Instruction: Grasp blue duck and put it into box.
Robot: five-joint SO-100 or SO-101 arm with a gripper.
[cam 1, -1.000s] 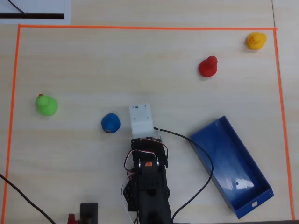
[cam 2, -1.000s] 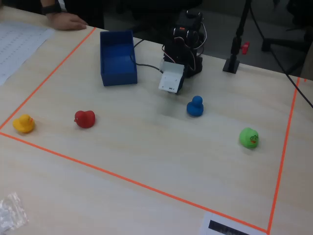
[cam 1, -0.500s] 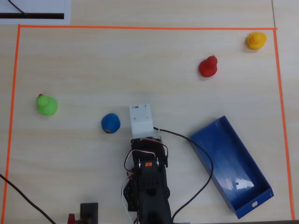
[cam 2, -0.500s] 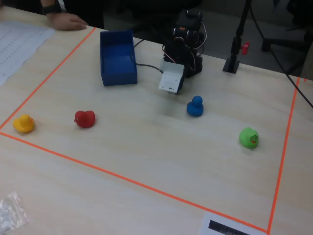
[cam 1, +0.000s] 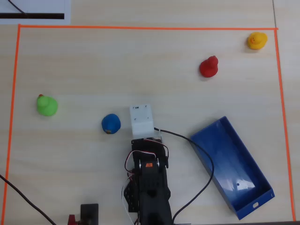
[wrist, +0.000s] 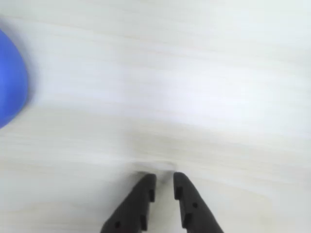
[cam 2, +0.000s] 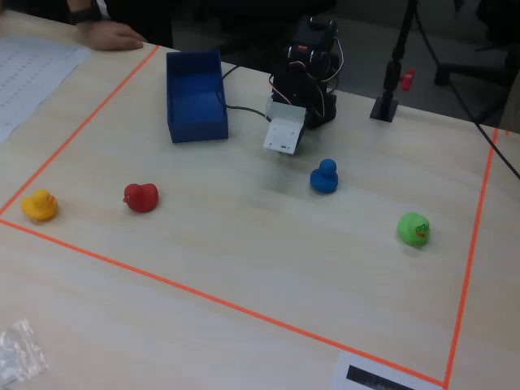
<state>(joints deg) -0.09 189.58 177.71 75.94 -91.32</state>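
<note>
Pale wood table [cam 1: 93, 61] with an orange tape border [cam 1: 140, 27] around the work area. Blue box [cam 1: 231, 167] sits empty at about 4 o'clock from the arm's white wrist housing [cam 1: 142, 120] in the overhead view, well apart from everything else. Arm is folded back over its base. Blue duck [cam 1: 111, 123] sits on the table just beside the housing, at 9 o'clock from it, not touched. Green duck [cam 1: 47, 105] is further out the same way; red duck [cam 1: 208, 67] and yellow duck [cam 1: 257, 41] are off toward 1–2 o'clock.

Gripper [wrist: 164, 184] in the wrist view: jaws nearly closed, thin gap, nothing between them, over bare wood. Blue duck is only a blur at the 9–10 o'clock edge there.

Judgement: reach not started yet. Next move calls for swinging toward the duck, opening wide, then descending around it.
</note>
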